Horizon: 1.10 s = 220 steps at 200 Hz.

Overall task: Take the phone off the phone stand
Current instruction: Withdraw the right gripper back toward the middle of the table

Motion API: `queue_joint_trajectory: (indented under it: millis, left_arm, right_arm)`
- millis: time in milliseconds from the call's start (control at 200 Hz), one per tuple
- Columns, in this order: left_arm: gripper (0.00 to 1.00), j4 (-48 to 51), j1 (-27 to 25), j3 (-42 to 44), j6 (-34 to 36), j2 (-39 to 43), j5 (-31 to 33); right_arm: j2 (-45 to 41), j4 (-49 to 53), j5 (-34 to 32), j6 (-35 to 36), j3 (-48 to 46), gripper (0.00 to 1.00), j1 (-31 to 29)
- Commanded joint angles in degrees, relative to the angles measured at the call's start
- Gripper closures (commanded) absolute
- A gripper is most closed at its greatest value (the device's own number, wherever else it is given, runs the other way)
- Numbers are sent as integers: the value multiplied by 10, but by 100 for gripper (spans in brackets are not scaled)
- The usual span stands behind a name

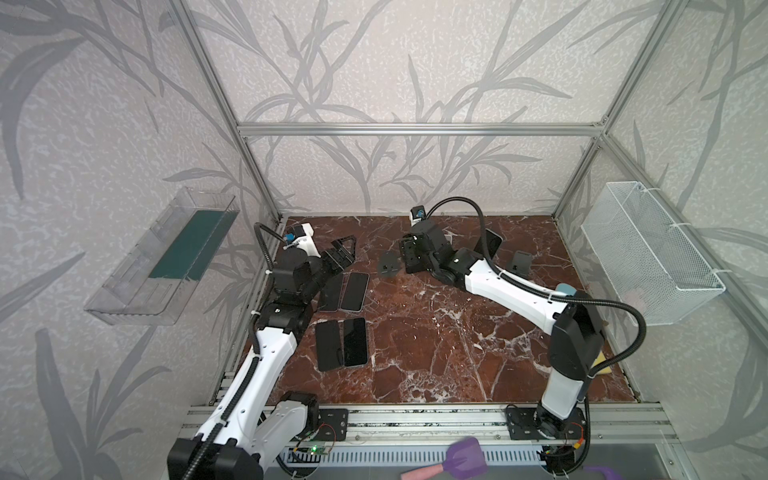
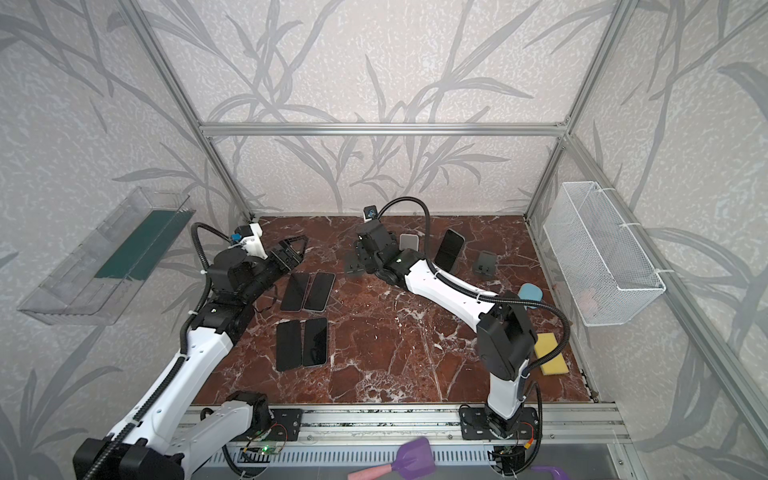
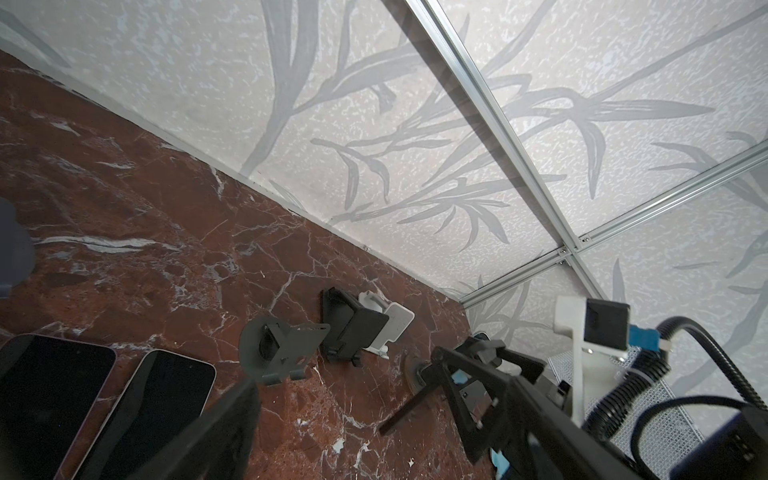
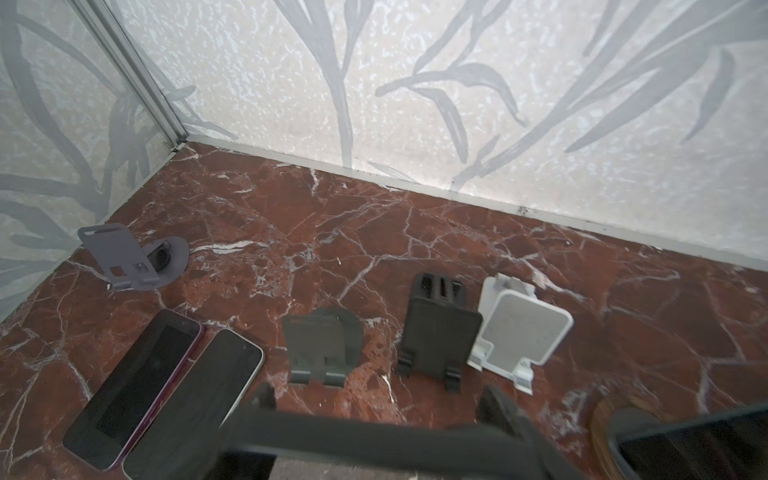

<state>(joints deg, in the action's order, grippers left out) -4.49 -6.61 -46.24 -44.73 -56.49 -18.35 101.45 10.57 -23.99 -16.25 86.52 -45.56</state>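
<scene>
- Right hand (image 4: 380, 395) open, empty, facing empty stands (image 4: 440, 336) beside the phone (image 2: 449, 249); left hand (image 1: 348, 249) open.
- Forearm (image 1: 498, 284) just beside phone: turning may topple it and phone stand (image 4: 599, 417).

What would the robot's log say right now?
left claw: open | right claw: open, empty | phone: on stand | four phones: lying flat

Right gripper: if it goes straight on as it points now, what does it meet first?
The right gripper probably meets the marble table between the nearer dark grey stand and the black stand; either stand could be hit first, as depth is unclear.
</scene>
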Motion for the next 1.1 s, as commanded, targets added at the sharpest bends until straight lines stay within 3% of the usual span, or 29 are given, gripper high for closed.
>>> queue_joint_trajectory:
  millis: [0,325,645,870,1095]
  left_arm:
    - [8,-20,4,0,-12,-10,-17]
    - [8,-36,3,5,-32,-29,-29]
    - [8,-39,3,9,-37,-26,-28]
    - [8,-37,3,6,-32,-31,-28]
    - [8,-27,2,3,-23,-29,-23]
  right_arm:
    - [-73,-4,-38,-21,-46,37,-6]
    - [-234,62,-92,-65,-184,37,-26]
    - [-351,106,-130,-108,-259,38,-42]
    - [-381,100,-129,-125,-301,38,-46]
    - [-358,60,-101,-134,-331,38,-51]
